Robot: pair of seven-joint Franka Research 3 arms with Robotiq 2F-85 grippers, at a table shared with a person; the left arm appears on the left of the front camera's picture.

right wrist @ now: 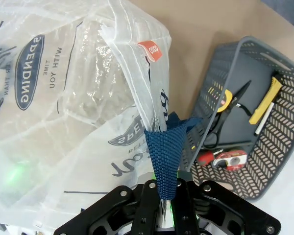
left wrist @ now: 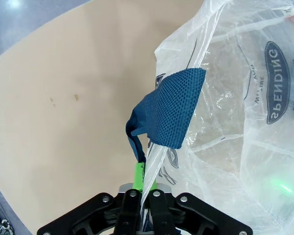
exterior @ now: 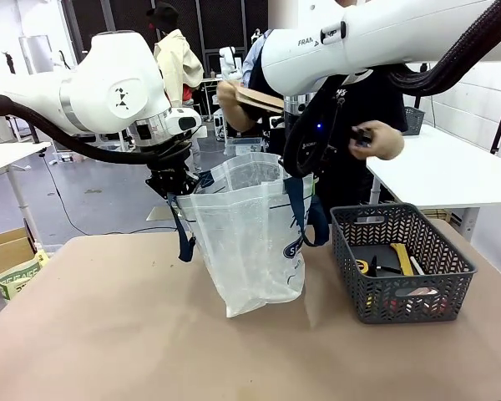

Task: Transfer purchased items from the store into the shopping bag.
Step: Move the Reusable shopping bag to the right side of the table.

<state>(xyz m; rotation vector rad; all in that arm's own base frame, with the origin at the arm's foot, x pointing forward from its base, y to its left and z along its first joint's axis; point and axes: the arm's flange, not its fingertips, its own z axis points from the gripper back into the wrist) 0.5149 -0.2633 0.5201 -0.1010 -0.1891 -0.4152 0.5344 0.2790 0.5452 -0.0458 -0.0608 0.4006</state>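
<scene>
Left gripper (left wrist: pixel 145 172) and right gripper (right wrist: pixel 161 193) pinch opposite sides of the bag (exterior: pixel 250 242), holding it open; it looks empty, with items (exterior: pixel 394 261) left in the basket (exterior: pixel 405 311).

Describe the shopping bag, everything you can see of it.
The shopping bag is tall, translucent white crinkly plastic, with dark navy woven strap handles, blue printed lettering on its side and a small red tag near the rim. It stands upright on the table with its mouth held open. The left pincer is shut on one edge at its strap, and the right pincer is shut on the opposite strap. Nothing shows through its walls.
</scene>
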